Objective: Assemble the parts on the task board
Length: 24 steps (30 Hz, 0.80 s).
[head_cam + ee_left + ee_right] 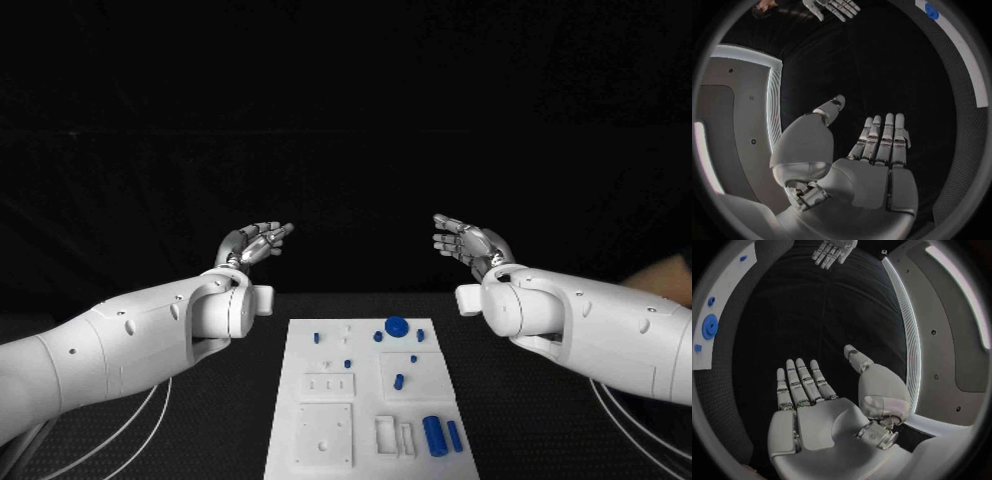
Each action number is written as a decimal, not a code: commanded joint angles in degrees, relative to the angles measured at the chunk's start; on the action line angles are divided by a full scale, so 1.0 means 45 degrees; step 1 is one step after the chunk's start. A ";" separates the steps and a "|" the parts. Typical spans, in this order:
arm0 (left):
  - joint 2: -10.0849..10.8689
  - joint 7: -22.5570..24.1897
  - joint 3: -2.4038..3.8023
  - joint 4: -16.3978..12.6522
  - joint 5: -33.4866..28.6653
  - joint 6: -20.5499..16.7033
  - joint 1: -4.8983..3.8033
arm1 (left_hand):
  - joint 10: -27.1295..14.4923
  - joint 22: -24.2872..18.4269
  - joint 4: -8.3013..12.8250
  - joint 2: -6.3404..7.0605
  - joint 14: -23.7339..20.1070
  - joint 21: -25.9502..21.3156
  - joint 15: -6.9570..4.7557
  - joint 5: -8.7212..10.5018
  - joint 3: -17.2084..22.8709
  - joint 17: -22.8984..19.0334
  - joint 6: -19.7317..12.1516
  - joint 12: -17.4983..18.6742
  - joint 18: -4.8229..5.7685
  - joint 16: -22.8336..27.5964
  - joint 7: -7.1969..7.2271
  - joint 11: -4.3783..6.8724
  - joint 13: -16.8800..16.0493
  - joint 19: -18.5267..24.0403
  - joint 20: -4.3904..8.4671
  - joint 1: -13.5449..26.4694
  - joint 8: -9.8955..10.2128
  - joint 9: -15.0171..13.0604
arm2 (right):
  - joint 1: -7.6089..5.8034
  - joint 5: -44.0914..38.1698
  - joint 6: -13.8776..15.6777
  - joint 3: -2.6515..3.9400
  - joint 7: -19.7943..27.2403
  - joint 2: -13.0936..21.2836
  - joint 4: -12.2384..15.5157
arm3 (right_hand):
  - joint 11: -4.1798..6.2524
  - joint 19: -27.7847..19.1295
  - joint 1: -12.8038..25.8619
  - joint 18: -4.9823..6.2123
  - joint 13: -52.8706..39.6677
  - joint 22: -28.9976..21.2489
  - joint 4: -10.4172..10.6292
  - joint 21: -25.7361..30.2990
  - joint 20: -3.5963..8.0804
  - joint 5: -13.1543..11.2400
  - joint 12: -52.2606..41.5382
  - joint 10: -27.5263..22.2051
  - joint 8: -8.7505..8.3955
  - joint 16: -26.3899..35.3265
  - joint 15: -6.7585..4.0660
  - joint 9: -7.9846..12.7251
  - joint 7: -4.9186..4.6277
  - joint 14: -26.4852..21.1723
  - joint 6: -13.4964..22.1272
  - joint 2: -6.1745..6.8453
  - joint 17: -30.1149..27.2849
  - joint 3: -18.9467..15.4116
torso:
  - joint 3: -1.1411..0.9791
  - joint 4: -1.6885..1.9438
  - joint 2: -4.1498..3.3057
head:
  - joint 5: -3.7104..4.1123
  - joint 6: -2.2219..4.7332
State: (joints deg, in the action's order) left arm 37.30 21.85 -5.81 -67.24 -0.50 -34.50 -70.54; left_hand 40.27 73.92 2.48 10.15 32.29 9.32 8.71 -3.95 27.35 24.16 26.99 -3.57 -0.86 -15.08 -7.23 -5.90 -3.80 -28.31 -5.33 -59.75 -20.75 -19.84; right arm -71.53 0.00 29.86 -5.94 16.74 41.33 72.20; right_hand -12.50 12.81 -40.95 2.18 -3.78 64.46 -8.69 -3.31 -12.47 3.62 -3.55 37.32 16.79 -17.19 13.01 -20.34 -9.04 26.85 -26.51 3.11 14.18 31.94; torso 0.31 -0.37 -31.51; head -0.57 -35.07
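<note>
1. Black surface [519, 420] carries the white task board [325, 400] at its middle, between the two arms.
2. Left hand [253, 243] is raised above the far side of the surface, well apart from the board, its fingers [879, 137] slightly curled and close together, holding nothing.
3. Blue parts lie on the board: a round disc [395, 324] near its far edge, small pegs [400, 381] mid-board, two cylinders [434, 436] at its near right corner.
4. Right hand [469, 241] mirrors the left one, palm turned inward, fingers [801, 382] more extended and empty.
</note>
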 commanded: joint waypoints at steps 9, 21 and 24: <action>-0.0565 -0.1529 -0.0368 0.1646 -0.0123 0.2410 -0.0747 | 0.0332 0.0548 -0.0013 0.0040 0.0313 0.0131 0.0038 -0.0089 0.0238 0.0190 0.0267 -0.0078 0.0192 -0.0174 -0.0050 -0.0047 -0.0044 -0.0275 -0.0007 -0.0486 -0.0181 -0.0164 | -0.0834 -0.0348 -0.3654 -0.0418 -0.2687 -0.0289 -0.1389 | -0.0296 0.2065 -0.3178 0.0537 -0.0130 0.2581 -0.1299 -0.0726 0.0102 0.0188 -0.0363 0.1810 0.0791 -0.0987 0.0303 -0.0368 -0.0952 0.1737 -0.1216 0.0134 0.0636 0.1166 | 0.0002 -0.0002 0.0001 | -0.0001 -0.0001; -0.0036 -0.0933 -0.0404 0.0854 -0.0093 0.2402 -0.0590 | 0.3086 0.0513 0.0792 -0.0771 0.2990 0.1364 -0.0142 -0.0153 -0.0271 0.0814 0.2200 -0.1148 -0.0370 -0.1658 -0.0832 -0.0701 -0.0444 -0.2623 0.0683 -0.1129 -0.0996 -0.0542 | -0.0550 -0.9345 -0.2521 -0.0437 -0.2188 -0.0968 -0.2538 | 0.0532 0.4604 -0.4600 0.1551 -0.0248 0.2416 -0.1717 -0.1031 0.0231 0.0405 -0.0928 0.4847 0.1507 -0.1882 -0.0647 -0.0474 -0.0588 0.4438 -0.3758 0.0636 0.1418 0.1479 | -0.0001 0.0023 -0.0043 | -0.0210 -0.0389; 0.0025 -0.0902 -0.0404 0.0688 0.0290 0.2408 -0.0589 | 0.4379 0.0558 0.1225 -0.0938 0.4377 0.2013 -0.0446 -0.0385 -0.0261 0.1193 0.3077 -0.1723 -0.0693 -0.2377 -0.0823 -0.0541 -0.0636 -0.3687 0.0946 -0.1405 -0.1267 -0.0605 | -0.0512 -1.0894 -0.2593 -0.0435 -0.2331 -0.0982 -0.2481 | 0.0773 0.5461 -0.4773 0.1888 -0.0325 0.2379 -0.1732 -0.1243 0.0260 0.0429 -0.1033 0.5506 0.1633 -0.2206 -0.1038 -0.0535 -0.0419 0.5320 -0.4332 0.0710 0.1745 0.1526 | -0.0023 0.0057 -0.0098 | -0.0184 -0.0431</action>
State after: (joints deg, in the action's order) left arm 37.32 16.49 -7.67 -63.64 -0.80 -24.54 -73.13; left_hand 58.81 74.94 7.60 6.02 50.65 17.75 6.96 -5.32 26.17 29.15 40.04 -10.81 -2.95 -25.08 -10.53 -8.47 -6.51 -43.86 -1.38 -65.76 -26.20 -22.49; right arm -73.98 -35.81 18.24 -7.90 7.04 37.00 60.86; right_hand -11.14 30.17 -59.58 7.52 -4.76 74.95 -15.55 -7.35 -11.57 5.12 -7.06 55.28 22.60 -24.54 11.37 -22.35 -10.61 43.41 -40.19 5.36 19.46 38.24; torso 0.35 -0.32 -31.64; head -1.53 -36.85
